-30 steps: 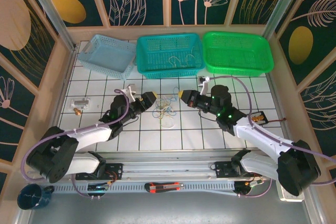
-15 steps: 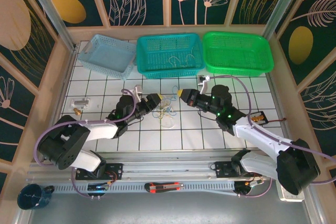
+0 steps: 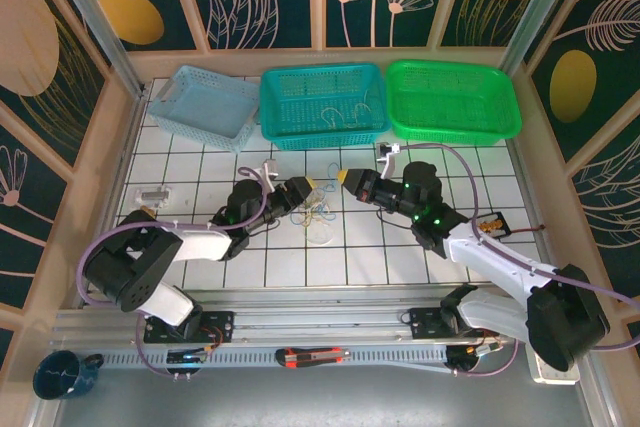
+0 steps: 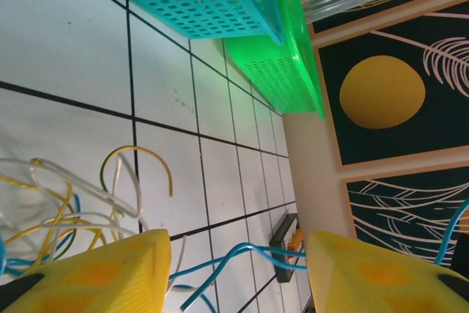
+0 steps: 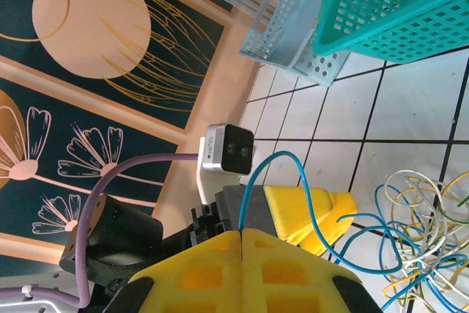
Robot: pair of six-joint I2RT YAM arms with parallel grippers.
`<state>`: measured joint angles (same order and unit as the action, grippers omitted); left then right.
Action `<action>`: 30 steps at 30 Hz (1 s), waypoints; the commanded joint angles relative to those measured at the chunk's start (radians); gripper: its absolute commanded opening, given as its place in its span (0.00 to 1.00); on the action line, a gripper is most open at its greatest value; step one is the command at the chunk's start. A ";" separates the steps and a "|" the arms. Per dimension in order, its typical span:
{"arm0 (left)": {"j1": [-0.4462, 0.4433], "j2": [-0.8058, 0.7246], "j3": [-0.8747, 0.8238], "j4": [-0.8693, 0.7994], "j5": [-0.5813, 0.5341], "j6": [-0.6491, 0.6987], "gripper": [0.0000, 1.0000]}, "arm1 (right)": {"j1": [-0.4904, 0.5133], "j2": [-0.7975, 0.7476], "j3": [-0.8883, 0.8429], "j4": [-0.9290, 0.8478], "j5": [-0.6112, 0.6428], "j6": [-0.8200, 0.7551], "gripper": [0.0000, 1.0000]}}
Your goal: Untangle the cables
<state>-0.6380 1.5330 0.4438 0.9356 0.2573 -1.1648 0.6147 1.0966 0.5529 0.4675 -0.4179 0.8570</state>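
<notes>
Your left end effector (image 4: 238, 265) stands half open, and a blue cable (image 4: 220, 260) runs through the gap. The tangle of cables (image 4: 66, 214) lies on the worktop (image 4: 66, 56) just beside one of its fingers. Your right end effector (image 5: 242, 243) is closed tight, and it seems to be pinching a blue cable, likely the same one. If you close here and pull apart, the loops may cinch into a knot. The whole bundle could also drag along, since nothing pins the rest.

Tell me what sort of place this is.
Likely a robot test cell, not a home: a white tiled table boxed in by patterned panels, two arms bolted to a rail at its near edge, three plastic baskets lined along the back.
</notes>
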 commanded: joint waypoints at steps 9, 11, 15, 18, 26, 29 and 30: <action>-0.015 0.041 0.018 0.074 0.007 -0.011 0.47 | -0.005 -0.004 -0.022 0.046 -0.009 0.017 0.00; -0.015 0.042 0.018 0.079 0.008 -0.012 0.42 | -0.005 -0.003 -0.024 0.046 -0.007 0.017 0.00; -0.015 0.038 0.018 0.083 0.008 -0.007 0.30 | -0.005 -0.002 -0.029 0.047 -0.004 0.016 0.00; -0.016 0.032 0.019 0.086 0.010 -0.002 0.15 | -0.005 0.003 -0.034 0.051 0.000 0.014 0.00; -0.015 -0.076 0.034 0.014 0.000 0.045 0.00 | -0.016 0.028 -0.058 0.038 0.029 -0.003 0.00; -0.016 -0.148 0.057 -0.061 -0.011 0.085 0.00 | -0.020 0.042 -0.069 0.031 0.046 -0.019 0.00; -0.016 -0.172 0.066 -0.087 -0.017 0.096 0.00 | -0.022 0.050 -0.070 0.025 0.053 -0.027 0.00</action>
<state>-0.6476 1.4246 0.4675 0.9039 0.2535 -1.1252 0.6029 1.1316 0.4957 0.4747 -0.3977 0.8642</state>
